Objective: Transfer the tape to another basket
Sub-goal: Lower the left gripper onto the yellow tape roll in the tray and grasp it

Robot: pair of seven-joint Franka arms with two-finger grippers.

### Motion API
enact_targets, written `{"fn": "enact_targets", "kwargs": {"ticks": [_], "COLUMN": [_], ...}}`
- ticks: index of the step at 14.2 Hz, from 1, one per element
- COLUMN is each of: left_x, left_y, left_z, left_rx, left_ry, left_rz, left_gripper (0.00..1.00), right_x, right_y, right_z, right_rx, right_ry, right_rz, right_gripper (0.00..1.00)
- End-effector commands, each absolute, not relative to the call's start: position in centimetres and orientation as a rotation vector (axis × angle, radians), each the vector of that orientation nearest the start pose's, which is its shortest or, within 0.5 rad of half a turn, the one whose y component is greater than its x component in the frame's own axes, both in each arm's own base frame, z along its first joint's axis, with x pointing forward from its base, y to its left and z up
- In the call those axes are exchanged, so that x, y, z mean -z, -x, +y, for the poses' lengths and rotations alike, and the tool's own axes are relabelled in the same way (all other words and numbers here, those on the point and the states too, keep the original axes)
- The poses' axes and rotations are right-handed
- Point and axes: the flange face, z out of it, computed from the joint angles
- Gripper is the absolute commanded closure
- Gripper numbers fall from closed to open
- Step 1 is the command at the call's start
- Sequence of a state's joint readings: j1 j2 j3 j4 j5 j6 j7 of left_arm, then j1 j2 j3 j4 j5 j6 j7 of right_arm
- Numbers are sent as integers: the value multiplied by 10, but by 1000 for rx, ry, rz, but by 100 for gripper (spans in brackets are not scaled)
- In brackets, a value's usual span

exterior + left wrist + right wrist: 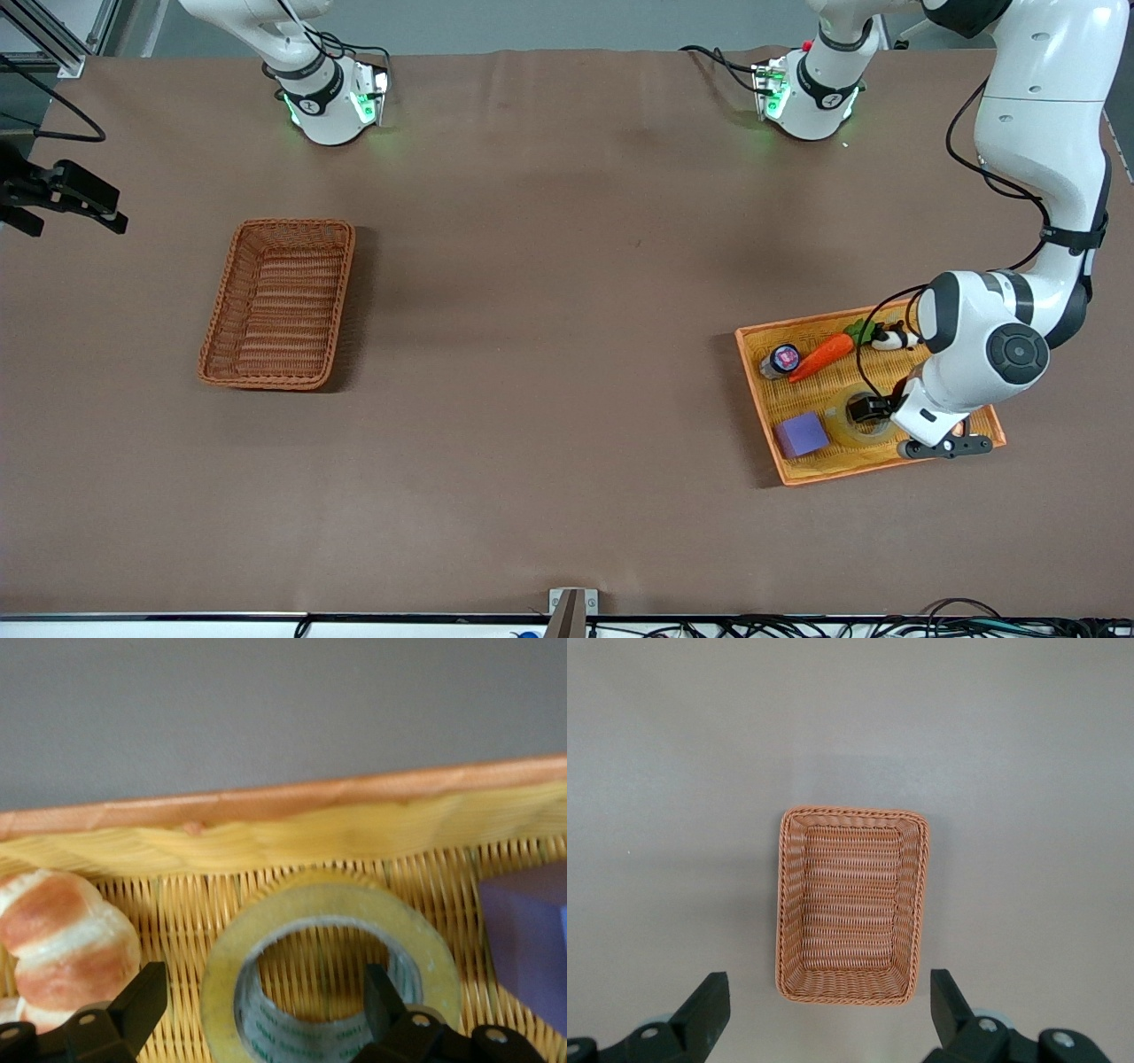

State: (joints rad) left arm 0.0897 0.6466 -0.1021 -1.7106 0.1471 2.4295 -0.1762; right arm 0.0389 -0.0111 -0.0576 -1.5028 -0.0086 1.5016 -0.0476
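A flat yellow woven tray with an orange rim [757, 390] holds a purple block [802, 435], an orange toy carrot [822, 356], a small pink-topped jar [781, 360] and a brown-and-white striped bread roll [62, 939].

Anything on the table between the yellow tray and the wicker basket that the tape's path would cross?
Nothing: the front view shows only bare brown table between the yellow tray holding the tape and the basket.

The tape [852, 424] lies in the tray [886, 469], beside the block [802, 434].
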Motion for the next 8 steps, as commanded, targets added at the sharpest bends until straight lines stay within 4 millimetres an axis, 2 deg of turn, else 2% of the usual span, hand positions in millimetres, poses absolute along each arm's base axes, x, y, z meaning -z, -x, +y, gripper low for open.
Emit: {"fn": "enact_targets", "kwargs": {"ticks": [1, 3, 6, 8], "left_x": [-210, -203, -214, -229], "left_y": [-679, -673, -669, -671], "left_z": [-2, -2, -2, 1], "left_rx": [194, 192, 197, 220], "left_ry": [3102, 3105, 3103, 3099], "left_rz": [-155, -154, -152, -125], "left_gripper": [27, 39, 82, 97], "right_x": [-660, -660, -659, -660], "right_y": [-544, -544, -543, -544], "right_z": [-11, -11, -12, -16], "right_rx": [29, 29, 22, 27], "right_ry": [3128, 3128, 3127, 3129], "right_rz": [-30, -28, -33, -38], "right_gripper": [0, 0, 0, 0]}}
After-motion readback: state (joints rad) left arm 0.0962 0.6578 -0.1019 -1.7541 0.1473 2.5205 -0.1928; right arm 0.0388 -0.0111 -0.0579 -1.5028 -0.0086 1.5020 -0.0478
